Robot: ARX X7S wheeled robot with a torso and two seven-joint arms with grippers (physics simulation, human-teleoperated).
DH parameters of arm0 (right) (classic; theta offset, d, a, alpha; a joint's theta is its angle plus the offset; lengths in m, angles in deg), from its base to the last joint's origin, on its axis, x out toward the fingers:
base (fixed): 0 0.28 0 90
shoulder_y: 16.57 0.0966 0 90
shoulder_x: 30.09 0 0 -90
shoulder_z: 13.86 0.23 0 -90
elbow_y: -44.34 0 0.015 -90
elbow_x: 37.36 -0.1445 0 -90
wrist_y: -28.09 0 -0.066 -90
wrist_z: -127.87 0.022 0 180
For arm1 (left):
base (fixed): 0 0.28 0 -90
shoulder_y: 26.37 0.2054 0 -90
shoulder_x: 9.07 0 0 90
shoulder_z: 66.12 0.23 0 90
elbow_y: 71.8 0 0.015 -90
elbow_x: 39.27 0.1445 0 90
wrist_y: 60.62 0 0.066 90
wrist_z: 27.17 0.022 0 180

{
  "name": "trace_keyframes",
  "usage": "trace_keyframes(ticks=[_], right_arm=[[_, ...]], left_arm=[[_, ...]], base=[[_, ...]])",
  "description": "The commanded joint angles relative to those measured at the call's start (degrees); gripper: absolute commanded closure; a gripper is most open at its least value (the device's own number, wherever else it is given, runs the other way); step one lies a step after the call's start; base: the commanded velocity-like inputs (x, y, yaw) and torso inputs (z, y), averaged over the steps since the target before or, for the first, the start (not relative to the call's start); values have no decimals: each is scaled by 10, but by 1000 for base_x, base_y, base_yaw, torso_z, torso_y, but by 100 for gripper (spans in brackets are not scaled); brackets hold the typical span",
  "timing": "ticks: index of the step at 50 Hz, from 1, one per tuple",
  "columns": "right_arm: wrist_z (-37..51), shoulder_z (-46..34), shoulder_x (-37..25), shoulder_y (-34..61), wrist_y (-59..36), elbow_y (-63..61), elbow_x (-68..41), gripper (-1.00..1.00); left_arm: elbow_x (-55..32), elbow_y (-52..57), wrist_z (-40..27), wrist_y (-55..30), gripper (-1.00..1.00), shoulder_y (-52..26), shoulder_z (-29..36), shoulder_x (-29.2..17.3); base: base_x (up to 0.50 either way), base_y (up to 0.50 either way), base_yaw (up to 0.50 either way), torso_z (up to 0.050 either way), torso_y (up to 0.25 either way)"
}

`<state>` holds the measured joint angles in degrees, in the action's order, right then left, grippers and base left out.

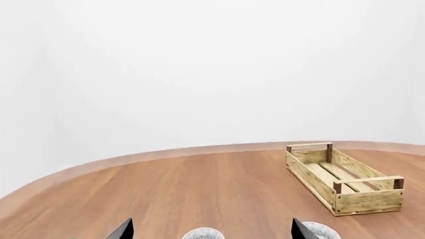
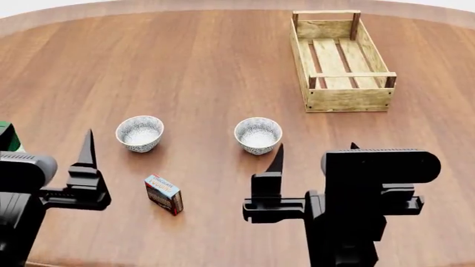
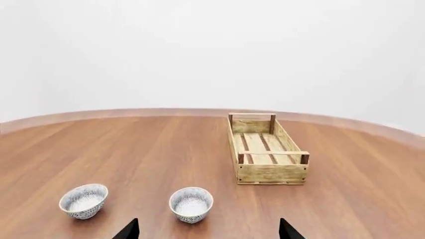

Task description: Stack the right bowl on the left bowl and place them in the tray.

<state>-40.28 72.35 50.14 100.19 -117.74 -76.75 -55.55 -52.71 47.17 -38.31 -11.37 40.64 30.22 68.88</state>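
Two small white patterned bowls stand on the wooden table: the left bowl (image 2: 139, 132) and the right bowl (image 2: 257, 134), about a hand's width apart. The tray (image 2: 341, 58), a long light-wood crate, lies empty at the far right. My left gripper (image 1: 212, 221) is open, short of the left bowl (image 1: 203, 234), with the right bowl (image 1: 323, 231) behind one finger. My right gripper (image 3: 208, 220) is open with nothing in it, and the right bowl (image 3: 191, 204) lies just ahead of it. The left bowl (image 3: 83, 200) and tray (image 3: 269, 154) show there too.
A small colourful printed box (image 2: 164, 193) stands on the table near the front, between the two arms. A green object (image 2: 6, 136) shows at the left edge. The table's curved rim (image 2: 222, 4) runs behind the tray.
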Motion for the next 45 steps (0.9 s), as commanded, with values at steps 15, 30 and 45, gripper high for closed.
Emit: trace_keyframes(ticks=[15, 30, 45], right_arm=[[6, -5, -9, 15, -30, -29, -19, -100], [7, -6, -10, 15, -26, -24, -27, -100], [13, -10, -12, 23, -31, -24, -33, -100]], left_arm=[[-13, 24, -4, -19, -100, -10, 3, -10], [-19, 30, -9, -24, -100, -12, 2, -15], [-25, 27, -11, -20, -100, -12, 0, -19]], base=[[472, 0, 0, 0, 0], [500, 0, 0, 0, 0], [500, 0, 0, 0, 1]])
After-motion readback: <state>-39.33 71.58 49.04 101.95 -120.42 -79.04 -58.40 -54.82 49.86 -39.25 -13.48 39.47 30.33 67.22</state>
